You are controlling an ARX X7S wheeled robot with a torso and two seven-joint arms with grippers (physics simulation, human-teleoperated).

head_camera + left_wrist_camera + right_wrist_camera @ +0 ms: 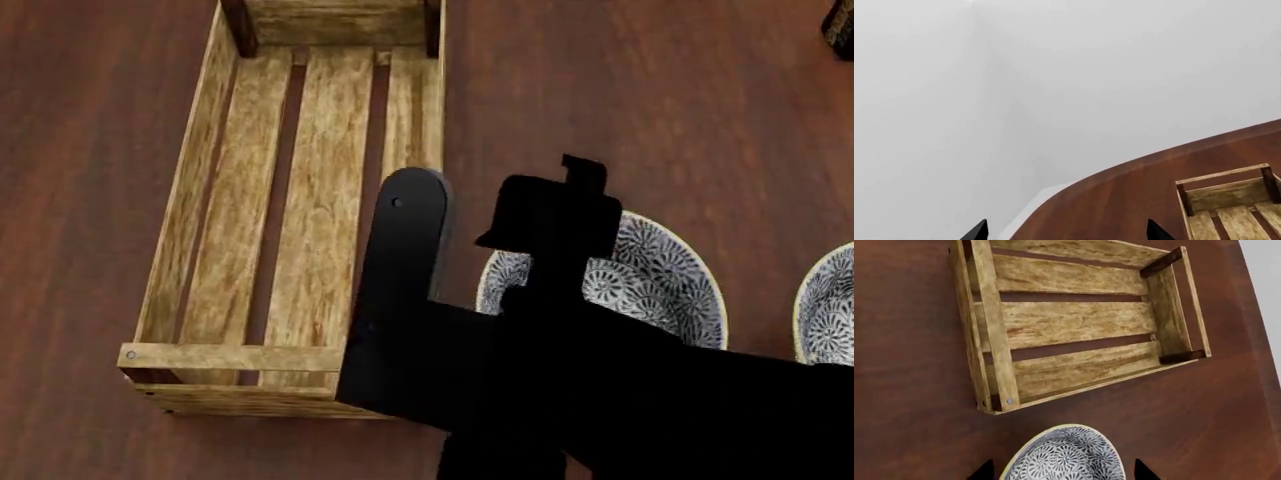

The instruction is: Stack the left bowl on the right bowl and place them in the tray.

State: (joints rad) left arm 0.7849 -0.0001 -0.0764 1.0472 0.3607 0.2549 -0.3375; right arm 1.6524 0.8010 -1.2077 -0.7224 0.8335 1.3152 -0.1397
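Note:
The long light-wood tray (180, 230) lies at the left of the head view, with nothing in it. To its right sits the left bowl (661, 275), white with a blue-grey leaf pattern, partly covered by a black arm (534, 330). Only a slice of the right bowl (830, 310) shows at the right edge. In the right wrist view my right gripper (1064, 472) is open, its dark tips standing on either side of the left bowl (1064, 452) and apart from it, with the tray (981, 330) beyond. My left gripper (1067, 235) is open and holds nothing; one end of the tray (1227, 192) shows beside it.
Everything rests on a dark wooden table (627, 90). Its curved edge (1121, 172) runs close behind the tray's end, with a plain white wall beyond. A small dark object (841, 25) sits at the far right corner of the head view.

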